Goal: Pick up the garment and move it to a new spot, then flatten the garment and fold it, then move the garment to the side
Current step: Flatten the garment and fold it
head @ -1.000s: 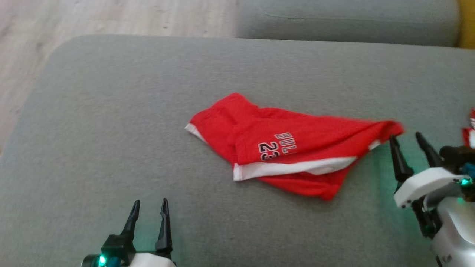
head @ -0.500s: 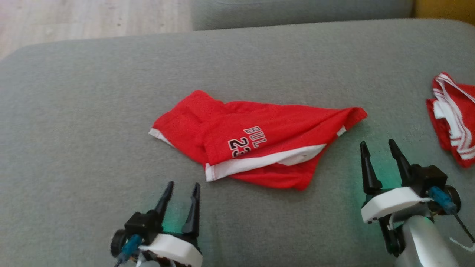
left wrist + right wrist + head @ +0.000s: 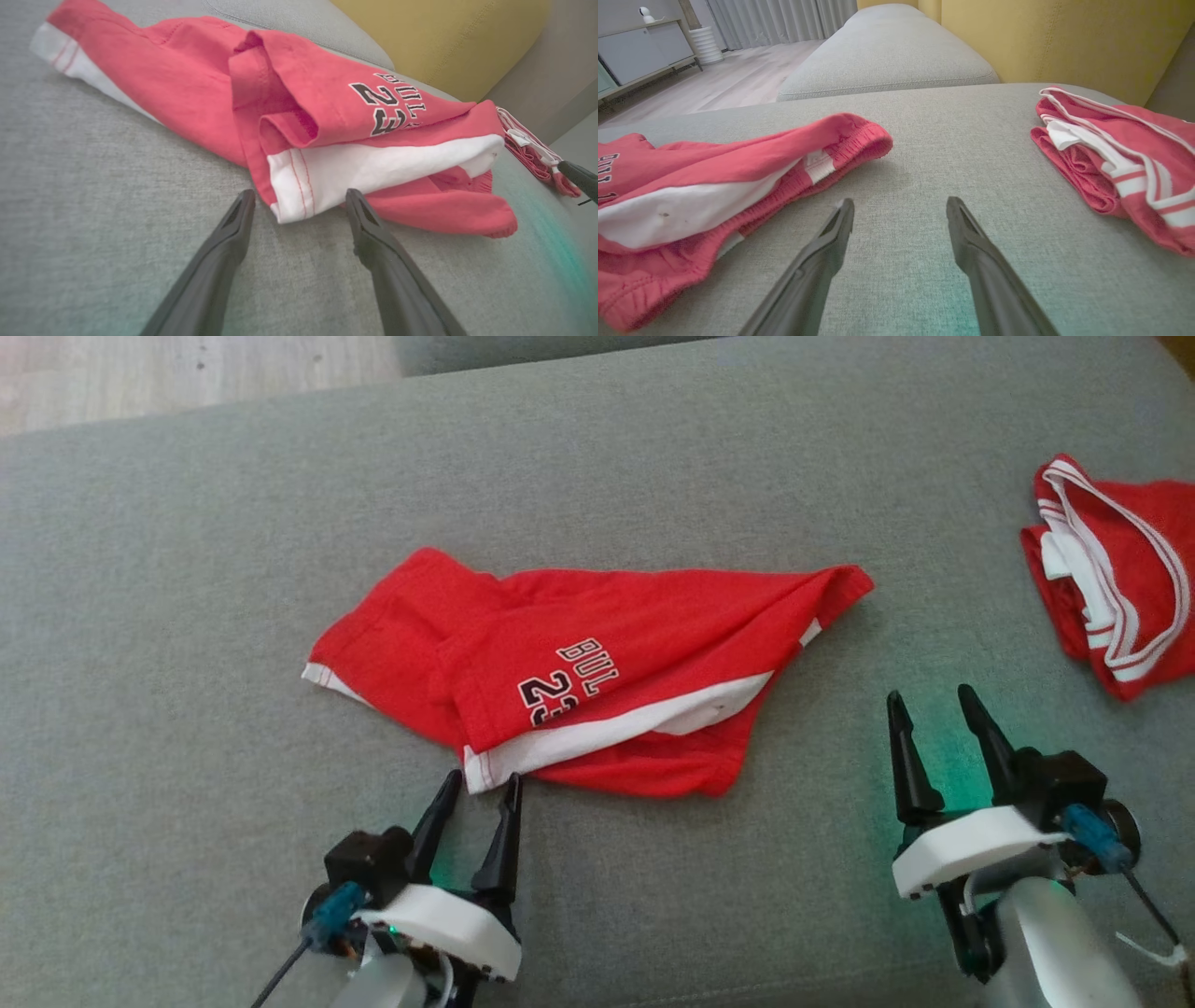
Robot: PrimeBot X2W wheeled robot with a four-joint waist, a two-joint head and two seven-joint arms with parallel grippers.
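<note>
**Left gripper lined up on the shorts' hem corner, nothing grasped yet**

Left gripper (image 3: 299, 193) sits low over the grey sofa cushion (image 3: 187, 616) with its fingers spread, and the white hem corner of the red shorts (image 3: 597, 653) lies just between the tips. It holds nothing. Right gripper (image 3: 931, 693) is likewise spread wide and empty, hovering over bare cushion, near the elastic waistband end of the shorts but clearly apart from it.

The shorts lie crumpled and doubled over in the middle of the cushion, with the "23" print facing up and a white band showing along the near edge.

The corner is several layers thick. A shallow close would probably catch only the top layer, so the rest would peel away or trail when lifted. Going too deep could pinch the cushion's weave along with the cloth. With only one corner held, the shorts would likely hang in a bunch rather than spread out.

Off to the right lies a second red garment (image 3: 1125, 140) with white stripes, loosely folded. It is well apart from the shorts, but a wide sweep of the right arm could snag it. Beyond are another grey cushion (image 3: 887, 51), a yellow backrest (image 3: 1041, 37) and wood floor (image 3: 140, 373). Nothing blocks either approach.
</note>
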